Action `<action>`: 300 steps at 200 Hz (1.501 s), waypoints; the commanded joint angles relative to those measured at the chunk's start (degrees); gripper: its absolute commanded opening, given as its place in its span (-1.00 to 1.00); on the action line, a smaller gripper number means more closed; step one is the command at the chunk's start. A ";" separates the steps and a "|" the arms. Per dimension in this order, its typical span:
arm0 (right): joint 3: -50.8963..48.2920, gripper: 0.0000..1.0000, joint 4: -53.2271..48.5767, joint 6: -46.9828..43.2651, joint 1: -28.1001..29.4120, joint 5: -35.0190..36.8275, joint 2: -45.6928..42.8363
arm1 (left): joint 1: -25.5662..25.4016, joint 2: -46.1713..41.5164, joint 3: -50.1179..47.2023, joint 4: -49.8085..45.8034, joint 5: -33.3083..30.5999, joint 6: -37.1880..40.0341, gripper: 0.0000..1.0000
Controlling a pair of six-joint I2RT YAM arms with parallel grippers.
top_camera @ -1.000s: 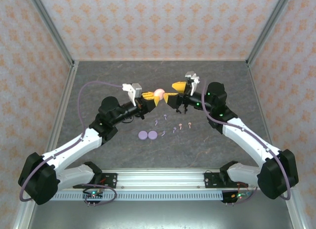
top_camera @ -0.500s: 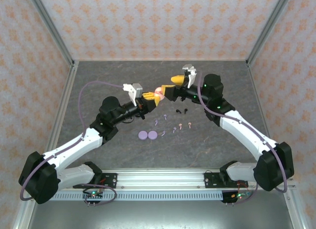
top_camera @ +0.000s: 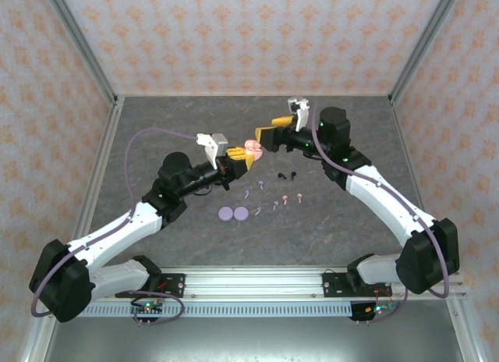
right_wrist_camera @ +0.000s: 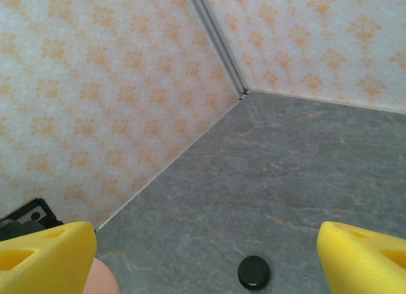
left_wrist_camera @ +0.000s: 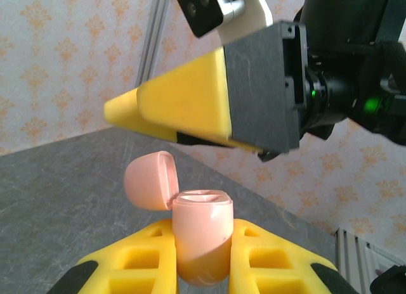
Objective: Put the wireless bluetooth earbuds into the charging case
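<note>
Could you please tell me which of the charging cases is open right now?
The pale pink case in the left claw: its lid is flipped up, while the two lilac cases lie flat and shut on the table.

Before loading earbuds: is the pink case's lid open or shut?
Open. The left wrist view shows the pink case, clamped in the left gripper, with its lid hinged back.

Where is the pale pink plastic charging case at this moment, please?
In the top view, the pale pink plastic charging case is held lid-open in the left gripper over the middle of the table, with the open right gripper beside it.
</note>
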 commanded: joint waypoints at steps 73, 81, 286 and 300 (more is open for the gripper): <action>-0.97 0.75 -35.26 3.23 -2.25 23.42 -8.86 | -1.67 -10.82 -3.37 -6.37 1.50 20.81 -1.00; -2.30 0.75 -36.36 3.77 -2.34 23.80 -8.31 | -1.70 -11.79 -3.96 -6.46 1.50 22.30 -1.00; 1.48 -0.41 -42.88 7.86 5.42 28.02 24.60 | -3.78 -16.46 -4.57 -7.14 4.83 26.14 -1.00; 1.35 -0.44 -42.73 7.79 5.49 27.50 25.19 | -3.83 -16.46 -4.52 -7.34 4.87 26.11 -1.00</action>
